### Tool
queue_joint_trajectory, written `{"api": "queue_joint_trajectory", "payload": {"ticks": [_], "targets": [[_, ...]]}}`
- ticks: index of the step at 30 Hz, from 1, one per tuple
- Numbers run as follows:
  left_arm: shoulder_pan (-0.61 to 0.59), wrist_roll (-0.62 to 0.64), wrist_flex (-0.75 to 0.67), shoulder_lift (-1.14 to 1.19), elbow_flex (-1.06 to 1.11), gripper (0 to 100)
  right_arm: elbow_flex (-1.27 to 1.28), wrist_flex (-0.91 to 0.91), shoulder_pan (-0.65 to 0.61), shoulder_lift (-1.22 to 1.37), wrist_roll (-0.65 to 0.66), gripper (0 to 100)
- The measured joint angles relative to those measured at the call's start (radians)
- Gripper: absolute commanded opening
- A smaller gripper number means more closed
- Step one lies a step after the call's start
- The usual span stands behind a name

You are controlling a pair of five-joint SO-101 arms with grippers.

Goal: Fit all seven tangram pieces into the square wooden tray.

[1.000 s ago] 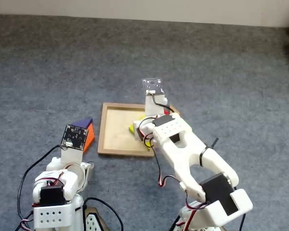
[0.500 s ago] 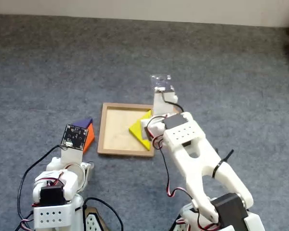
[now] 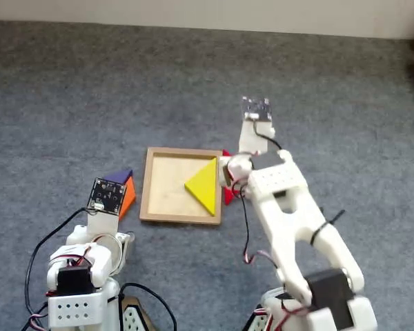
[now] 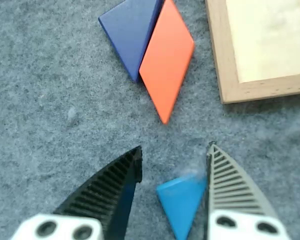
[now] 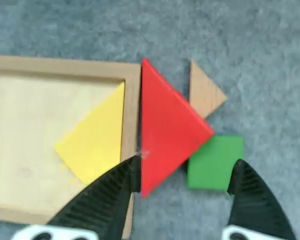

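Observation:
The square wooden tray (image 3: 145, 186) lies mid-table with a yellow triangle (image 3: 203, 185) flat in its right half. My right gripper (image 5: 186, 165) hangs open just right of the tray rim (image 5: 65, 64), above a red triangle (image 5: 167, 125) and a green square (image 5: 214, 161). A wood-coloured triangle (image 5: 204, 92) touches the red one. My left gripper (image 4: 172, 155) stands open near the tray's front left corner (image 4: 217, 55), with a light blue triangle (image 4: 182, 202) on the carpet between its fingers. A dark blue triangle (image 4: 131, 35) and an orange parallelogram (image 4: 166, 55) lie side by side beyond it.
The right arm (image 3: 283, 200) stretches from the front edge up past the tray's right side and hides most of the pieces there. Grey carpet (image 3: 90, 89) covers the whole table, open at the back and far left.
My right arm has swung to the right, off the tray, uncovering the yellow triangle that now lies flat inside. The left arm has kept still.

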Motion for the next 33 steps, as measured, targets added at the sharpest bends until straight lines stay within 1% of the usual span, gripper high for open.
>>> {"api": "queue_joint_trajectory", "payload": {"ticks": [7,15,21,28,33], "targets": [[0.000,0.000,0.000,0.000,0.000,21,-0.196,0.000,0.023,0.279,0.000,27.7],[0.000,0.000,0.000,0.000,0.000,21,-0.258,0.000,0.021,0.391,0.000,27.6],[0.000,0.000,0.000,0.000,0.000,21,-0.259,-0.002,0.020,0.399,0.000,19.5],[0.000,0.000,0.000,0.000,0.000,21,-0.272,0.000,0.028,0.399,0.000,14.6],[0.000,0.000,0.000,0.000,0.000,21,-0.310,0.000,0.023,0.399,0.000,3.1]]}}
